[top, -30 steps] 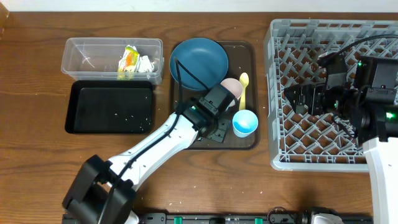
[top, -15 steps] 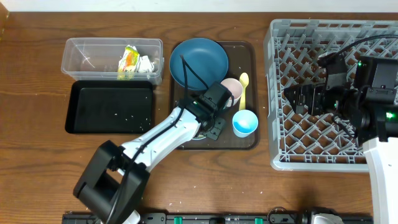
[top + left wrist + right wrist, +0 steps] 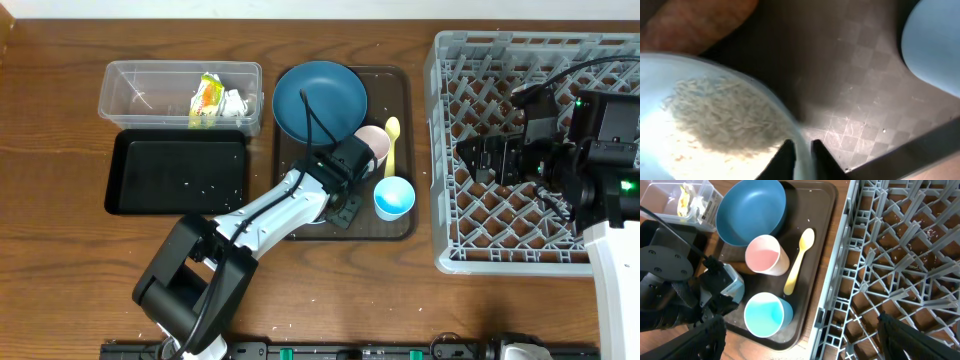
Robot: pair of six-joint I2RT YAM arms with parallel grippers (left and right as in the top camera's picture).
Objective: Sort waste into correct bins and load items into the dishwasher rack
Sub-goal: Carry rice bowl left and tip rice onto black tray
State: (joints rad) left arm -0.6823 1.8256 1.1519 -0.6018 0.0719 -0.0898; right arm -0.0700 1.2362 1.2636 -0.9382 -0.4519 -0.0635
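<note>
Since a second ago our left gripper has begun closing on the rim of the small pale blue bowl on the brown tray. It is likely light and rigid, with loose rice inside, so we'd keep it level.

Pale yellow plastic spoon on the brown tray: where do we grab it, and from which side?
Likely mid-handle, from straight above, pinching across its narrow width. The pale yellow plastic spoon lies flat on the dark brown serving tray, so no side approach gets under it. The pink-and-white cup crowds one side; the light blue cup sits by the handle tip.
</note>
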